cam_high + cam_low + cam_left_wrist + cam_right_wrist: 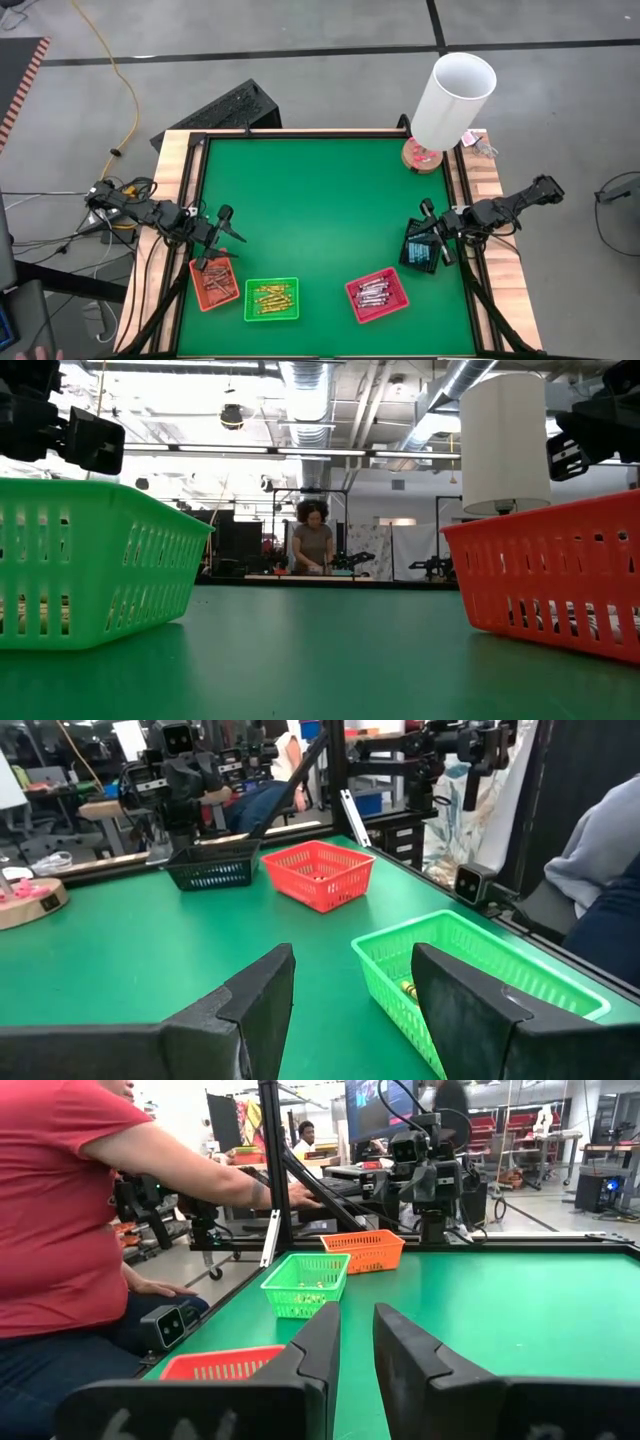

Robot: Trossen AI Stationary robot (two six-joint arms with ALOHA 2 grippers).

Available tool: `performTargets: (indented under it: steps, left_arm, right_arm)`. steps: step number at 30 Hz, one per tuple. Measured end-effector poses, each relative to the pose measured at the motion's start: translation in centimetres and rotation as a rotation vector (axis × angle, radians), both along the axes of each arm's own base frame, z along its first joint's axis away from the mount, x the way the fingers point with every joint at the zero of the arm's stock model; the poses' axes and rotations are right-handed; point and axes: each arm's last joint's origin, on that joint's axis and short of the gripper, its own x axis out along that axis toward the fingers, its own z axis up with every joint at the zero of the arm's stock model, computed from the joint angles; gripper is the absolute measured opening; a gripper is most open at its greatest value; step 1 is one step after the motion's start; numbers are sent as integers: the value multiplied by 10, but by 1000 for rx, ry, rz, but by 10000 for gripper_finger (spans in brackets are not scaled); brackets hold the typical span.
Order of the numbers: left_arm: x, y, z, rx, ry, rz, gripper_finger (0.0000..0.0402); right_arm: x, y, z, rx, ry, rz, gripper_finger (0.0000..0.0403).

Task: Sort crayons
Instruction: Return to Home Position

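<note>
The crayons lie sorted in four small trays along the table's near side. Reddish-brown ones (214, 280) are in the orange tray (199, 271), yellow ones (271, 298) in the green tray (290, 284), silvery ones (373, 293) in the red tray (352, 287), and light blue ones (421, 251) in the black tray (408, 256). My left gripper (350, 960) hangs level at the left edge, beside the orange tray, open and empty. My right gripper (356, 1310) hangs level at the right edge over the black tray, with a narrow gap between its fingers and nothing in it.
A tall white cylinder (452, 95) on a round wooden base (422, 156) stands at the far right corner. The green mat's (320, 210) middle and far part are free. A person in a red shirt (60, 1210) sits at the table's near side.
</note>
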Motion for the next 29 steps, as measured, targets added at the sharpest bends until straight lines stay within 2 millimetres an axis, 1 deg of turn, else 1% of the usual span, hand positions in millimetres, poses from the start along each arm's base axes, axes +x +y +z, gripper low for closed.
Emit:
performTargets:
  steps: [7,16,29]
  left_arm:
    - [1,2,0,16,-4,26,195]
    - [3,1,-2,28,29,26,195]
    - [3,1,-2,29,29,26,195]
  right_arm:
    - [0,0,0,0,0,0,77]
    - [0,0,0,0,0,0,77]
    - [0,0,0,0,0,0,77]
